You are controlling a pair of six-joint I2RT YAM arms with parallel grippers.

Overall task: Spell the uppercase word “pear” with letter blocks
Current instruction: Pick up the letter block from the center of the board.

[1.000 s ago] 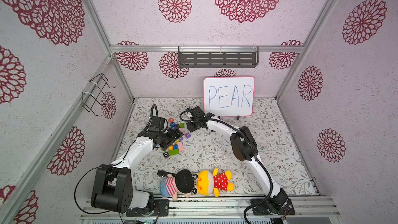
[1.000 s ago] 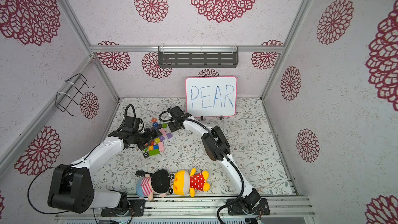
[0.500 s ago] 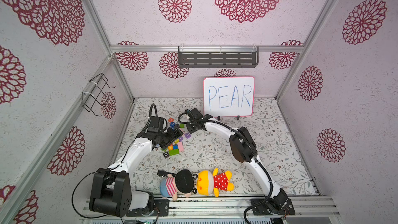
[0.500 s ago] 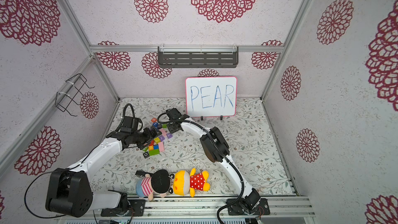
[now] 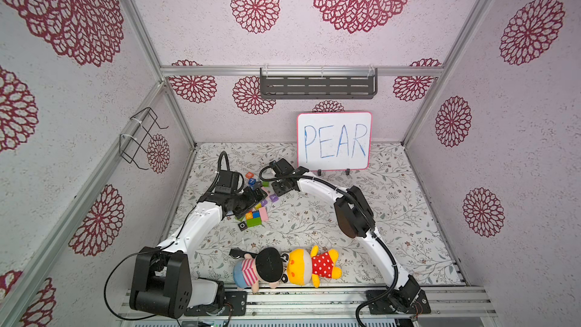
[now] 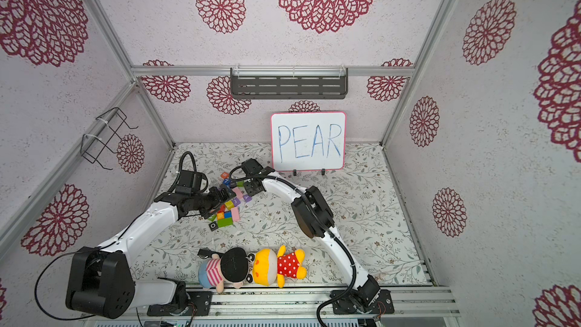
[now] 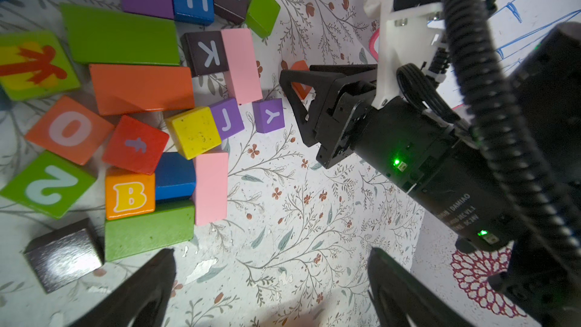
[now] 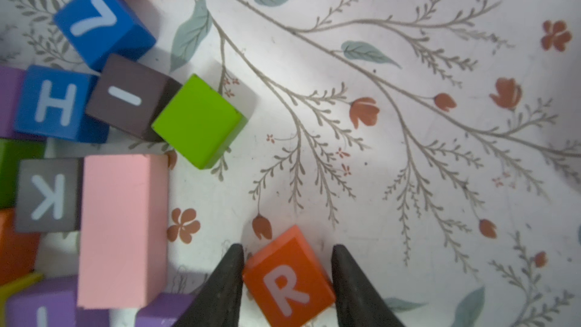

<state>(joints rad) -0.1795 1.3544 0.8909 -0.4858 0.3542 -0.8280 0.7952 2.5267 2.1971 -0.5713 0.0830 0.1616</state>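
One letter of the four is being handled: the orange-red R block (image 8: 287, 278) seems to rest on the flowered table (image 8: 408, 168), a little apart from the heap of blocks (image 5: 254, 215), with its white R facing up. The right gripper (image 8: 286, 248) stands over it with one finger (image 8: 226, 284) on each side, both very near the block. Whether they press it or only frame it, we cannot tell. The left gripper (image 7: 270, 278) is spread wide and holds nothing, hovering over bare table beside the heap. We do not find P, E or A face up in these views.

We see several risks. The block is turned a little against the fingers, so on closing they may meet corners and not flat faces, and the cube may twist or jump out. A purple block (image 8: 163, 309) and a long pink block (image 8: 122, 231) lie just beside one finger; if the gripper drifts that way, it may push them or pinch two pieces together. The two arms work very near each other in both top views, so a quick lift could bring the right wrist against the left fingers. Also R is the last letter: if it is set down without room for three blocks before it, the word must be rebuilt.
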